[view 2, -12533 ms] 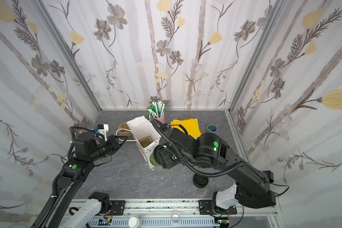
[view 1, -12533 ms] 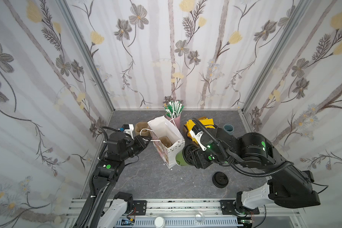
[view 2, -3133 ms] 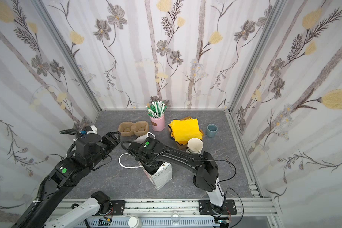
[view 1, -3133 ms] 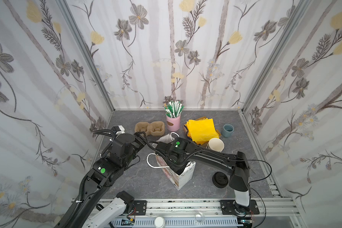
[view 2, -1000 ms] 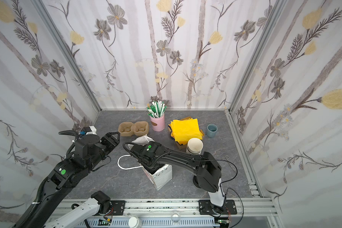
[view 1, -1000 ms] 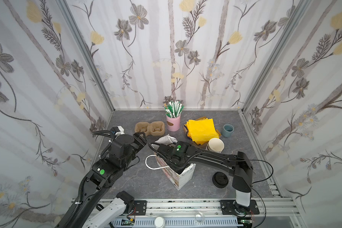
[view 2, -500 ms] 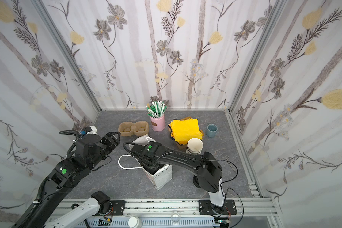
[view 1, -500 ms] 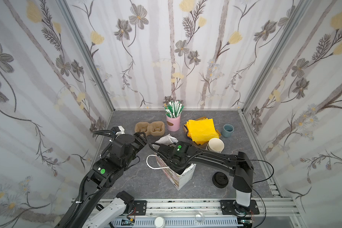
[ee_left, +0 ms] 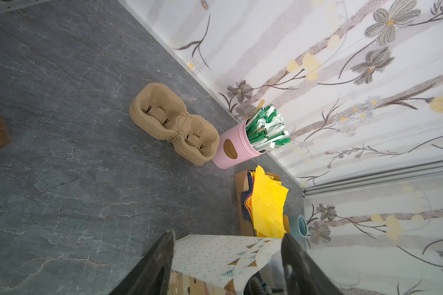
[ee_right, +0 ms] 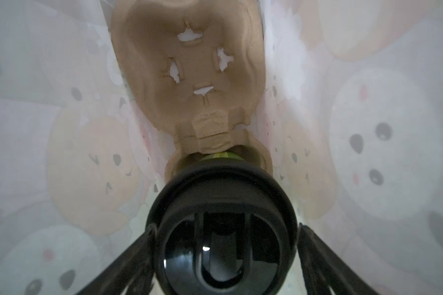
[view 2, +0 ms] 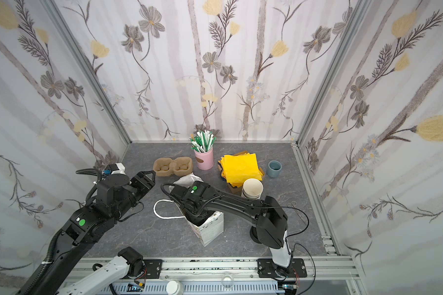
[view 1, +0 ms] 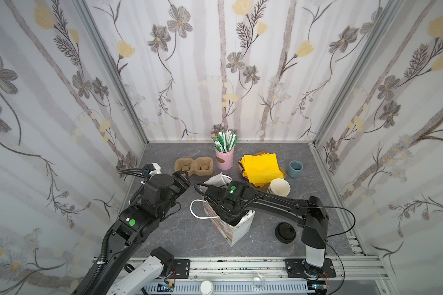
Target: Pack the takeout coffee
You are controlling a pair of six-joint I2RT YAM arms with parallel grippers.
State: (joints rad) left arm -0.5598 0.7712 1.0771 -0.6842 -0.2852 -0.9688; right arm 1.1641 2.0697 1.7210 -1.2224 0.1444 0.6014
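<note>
The takeout coffee's black sip lid point(ee_right: 223, 194) fills the right wrist view, with a sliver of its green side point(ee_right: 220, 155) seated in a brown cup carrier point(ee_right: 189, 76) at the bottom of the patterned paper bag point(view 1: 237, 227) point(view 2: 211, 227). My right gripper point(ee_right: 225, 228) is down inside the bag and hidden in both top views. Its jaws stand on either side of the lid, with a pale gap at one finger, so it is open. My left gripper point(view 1: 184, 177) point(view 2: 149, 177) point(ee_left: 225, 242) hovers open and empty left of the bag's mouth.
Along the back are a stack of cup carriers point(view 1: 193, 166), a pink holder of straws point(view 1: 224, 158), yellow napkins point(view 1: 261, 167) and a blue-grey cup point(view 1: 295, 168). Lidless cups point(view 1: 279, 187) and a pile of black lids point(view 1: 285, 232) sit right of the bag. The bag's white handle point(view 1: 197, 209) loops out leftward.
Long before, my right gripper carried the cup beside the bag, which stood farther back. Over the last second both arms have stayed almost still, the right one reaching into the bag.
</note>
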